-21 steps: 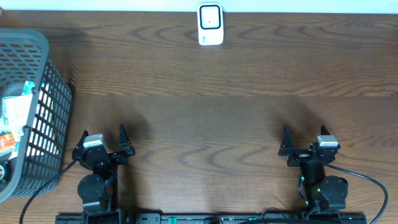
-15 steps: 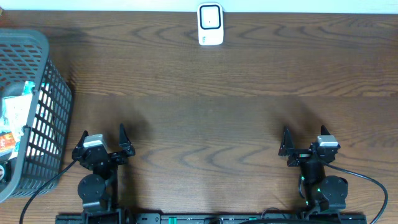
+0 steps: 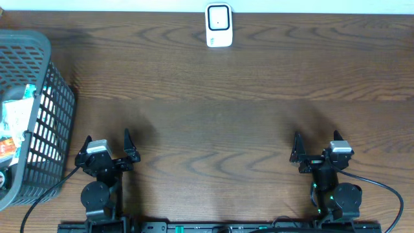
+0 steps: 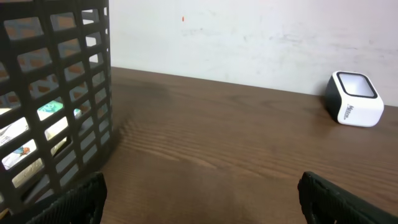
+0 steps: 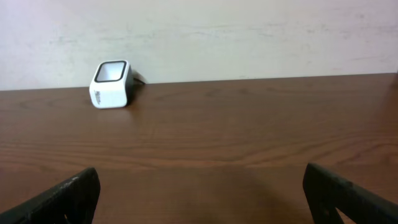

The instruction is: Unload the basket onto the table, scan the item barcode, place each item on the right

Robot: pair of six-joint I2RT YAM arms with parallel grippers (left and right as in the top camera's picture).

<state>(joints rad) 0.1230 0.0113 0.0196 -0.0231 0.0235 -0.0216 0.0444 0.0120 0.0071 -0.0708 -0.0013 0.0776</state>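
Nearest, at the front edge of the worktop [image 3: 213, 116], both arms sit low and side by side. The left pincer [image 3: 107, 138] has its jaws spread wide with nothing between them, and the right pincer [image 3: 316, 138] is the same, wide and empty. Both wrist views show only bare wood between the fingers. Neither touches anything.

Past the left pincer, at the left edge, stands a dark mesh basket [image 3: 40, 44]. The goods to be scanned are inside it: light, colourful packets [image 3: 16, 115] lying against its bottom and side, partly seen through the mesh. No barcode can be made out on them. The middle of the worktop is bare.

Farthest off, at the back edge by the wall [image 5: 249, 25], the white scanner [image 3: 218, 26] stands alone, its dark-rimmed window tilted upward, well apart from both the basket and the arms.

Nothing has been picked up, so the first step is probably a reach into the basket by the left arm. The risks lie there. A finger could catch on the mesh or rim and drag or tip the basket. The packets look thin and crinkly, so one may slip out, or two may lift together. A packet gripped over its barcode, or carried with the code facing away from the window, would not read. A careless approach could also knock the light scanner back against the wall.
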